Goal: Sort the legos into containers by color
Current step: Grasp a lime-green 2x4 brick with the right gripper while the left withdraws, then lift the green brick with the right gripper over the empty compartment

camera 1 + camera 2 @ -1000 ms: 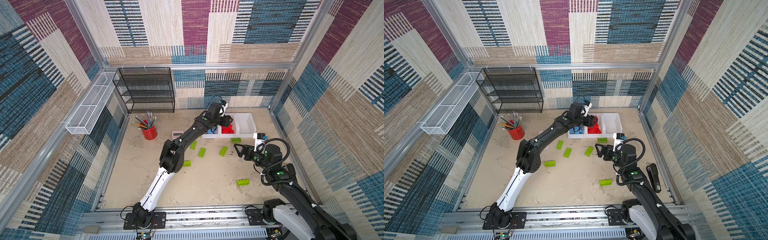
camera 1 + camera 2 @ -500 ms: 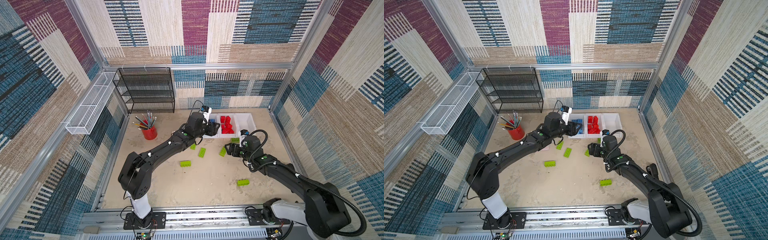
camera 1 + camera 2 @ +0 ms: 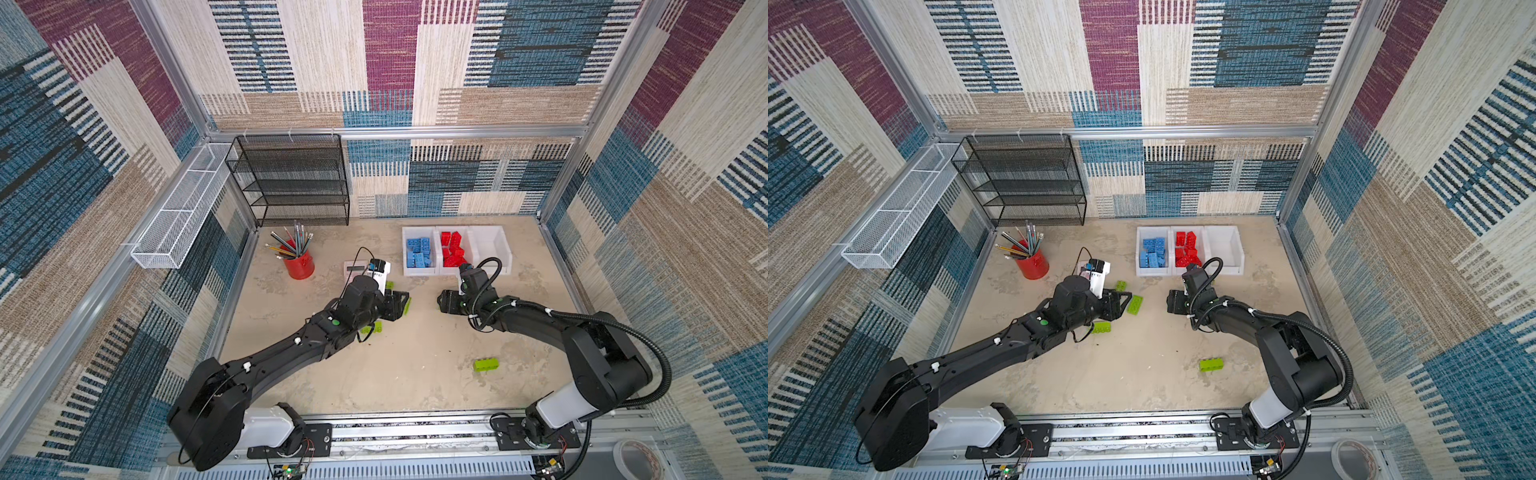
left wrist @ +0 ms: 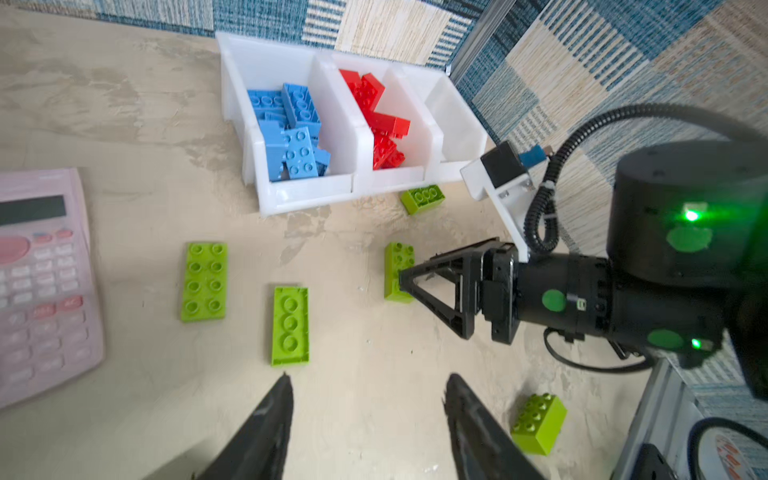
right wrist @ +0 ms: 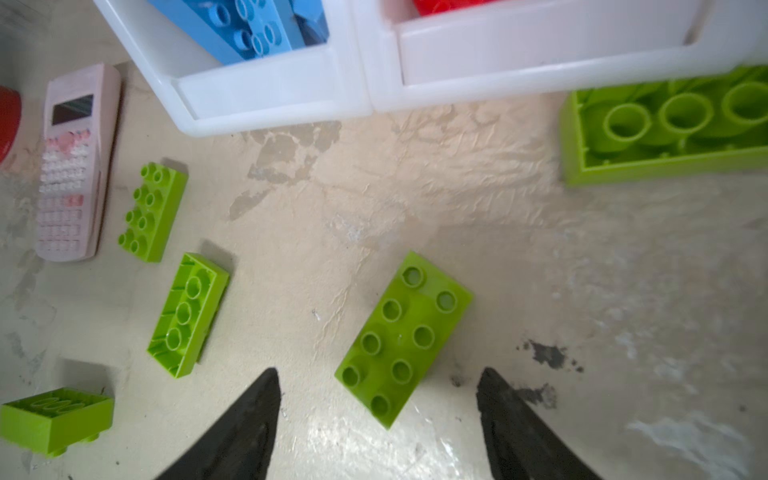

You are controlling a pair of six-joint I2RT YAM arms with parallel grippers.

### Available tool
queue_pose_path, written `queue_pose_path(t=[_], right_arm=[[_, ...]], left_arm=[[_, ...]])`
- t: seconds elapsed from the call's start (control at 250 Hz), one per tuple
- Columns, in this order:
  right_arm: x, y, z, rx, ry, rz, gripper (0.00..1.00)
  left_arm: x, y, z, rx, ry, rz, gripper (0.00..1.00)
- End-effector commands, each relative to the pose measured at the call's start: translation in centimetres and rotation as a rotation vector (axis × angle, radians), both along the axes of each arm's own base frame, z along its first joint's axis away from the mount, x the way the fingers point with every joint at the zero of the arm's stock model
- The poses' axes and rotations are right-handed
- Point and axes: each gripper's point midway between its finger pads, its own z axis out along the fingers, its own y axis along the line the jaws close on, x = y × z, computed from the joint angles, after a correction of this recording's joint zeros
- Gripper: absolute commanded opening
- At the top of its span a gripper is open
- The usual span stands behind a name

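Observation:
Three joined white containers [image 3: 503,266] stand at the back: blue legos [image 3: 419,251] in one, red legos [image 3: 453,248] in the middle one, the third bare. Several green legos lie loose on the floor. My left gripper [image 4: 368,375] is open and empty, and an upside-down green lego [image 4: 290,326] lies just past one fingertip. My right gripper [image 5: 378,372] is open low over a studs-up green lego [image 5: 403,338], whose near corner reaches between the fingertips. In both top views the grippers [image 3: 399,305] [image 3: 442,301] face each other mid-floor. Another green lego [image 3: 487,364] lies apart near the front.
A pink calculator [image 4: 41,282] lies beside the green legos, and a red pencil cup [image 3: 298,266] stands left of it. A black wire shelf [image 3: 291,183] is at the back wall and a white mesh tray [image 3: 183,208] hangs on the left wall.
My left arm has drawn back from over the containers to the green legos mid-floor. My right gripper has swung left to the green lego, and its jaws have narrowed.

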Motion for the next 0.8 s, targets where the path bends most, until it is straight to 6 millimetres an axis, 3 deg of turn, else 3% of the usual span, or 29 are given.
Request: queue_pose_path(t=[0.0, 0.216, 0.476, 0.656, 0.796], right_arm=[[0.7, 0.3, -0.6, -0.034, 0.004, -0.010, 0.74], [1.3, 1.3, -1.9, -0.103, 0.030, 0.009, 0.69], [1.2, 1.0, -3.8, -0.204, 0.074, 0.009, 0.53], [1.1, 0.9, -3.7, -0.216, 0.073, 0.010, 0.35], [1.4, 1.1, -2.5, -0.206, 0.051, 0.022, 0.34]], left_arm=[[-0.6, 1.6, -0.6, 0.014, -0.006, 0.050, 0.59], [-2.1, 3.6, -1.7, 0.045, -0.011, 0.068, 0.59], [-2.9, 4.4, -3.4, 0.063, 0.013, 0.073, 0.59], [-3.1, 4.3, -3.5, 0.055, 0.020, 0.066, 0.60], [-2.9, 3.9, -3.0, 0.053, 0.021, 0.056, 0.60]])
